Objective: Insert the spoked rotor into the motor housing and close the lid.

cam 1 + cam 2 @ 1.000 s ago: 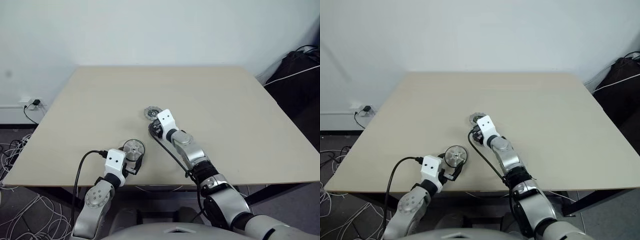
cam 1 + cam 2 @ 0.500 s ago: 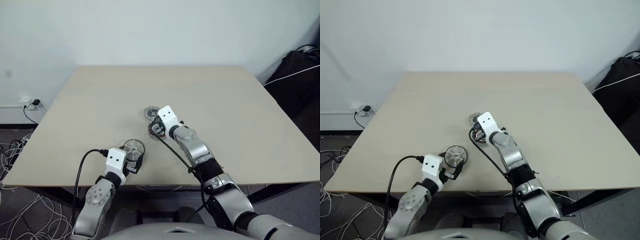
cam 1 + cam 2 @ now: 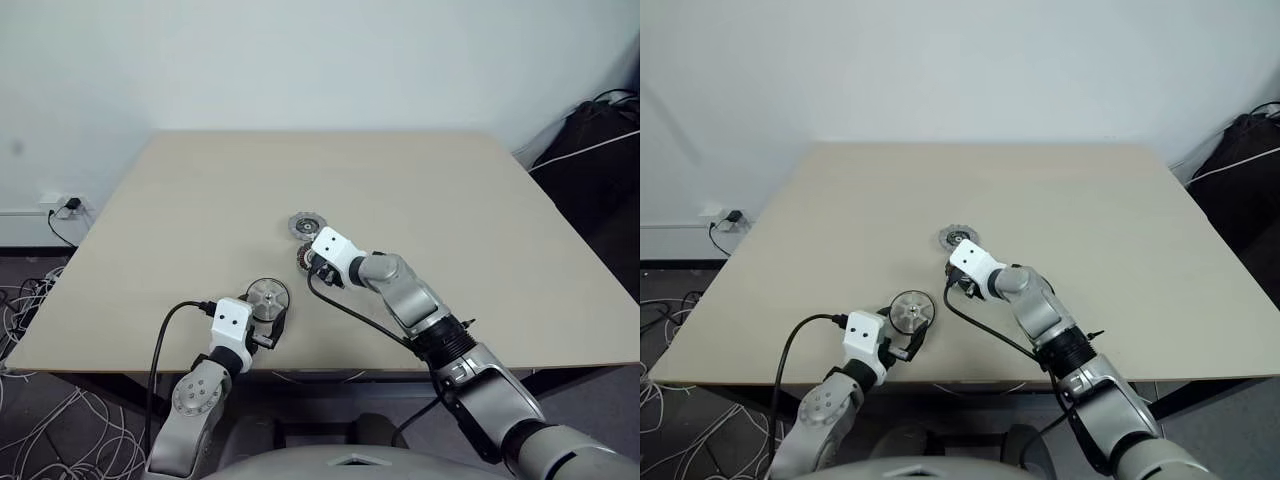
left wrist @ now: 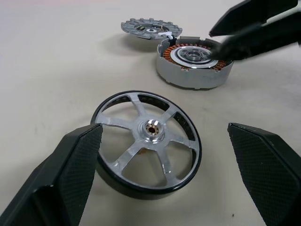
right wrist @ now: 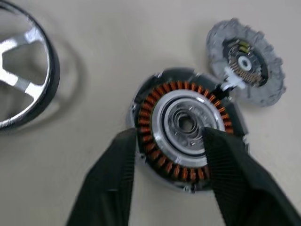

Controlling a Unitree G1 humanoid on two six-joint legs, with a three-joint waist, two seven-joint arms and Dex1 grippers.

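Right tool now swung over motor housing (lid uncovered).

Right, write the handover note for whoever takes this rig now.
Left pincer: open, straddling the spoked rotor flat on the table, no grip visible.
Right pincer: open over the motor housing, one finger above its rim, the other over its windings; grip unclear.
Lid: beside the housing, joined by a small white link.
Done: nothing inserted.
Left: seat rotor in housing, close lid.
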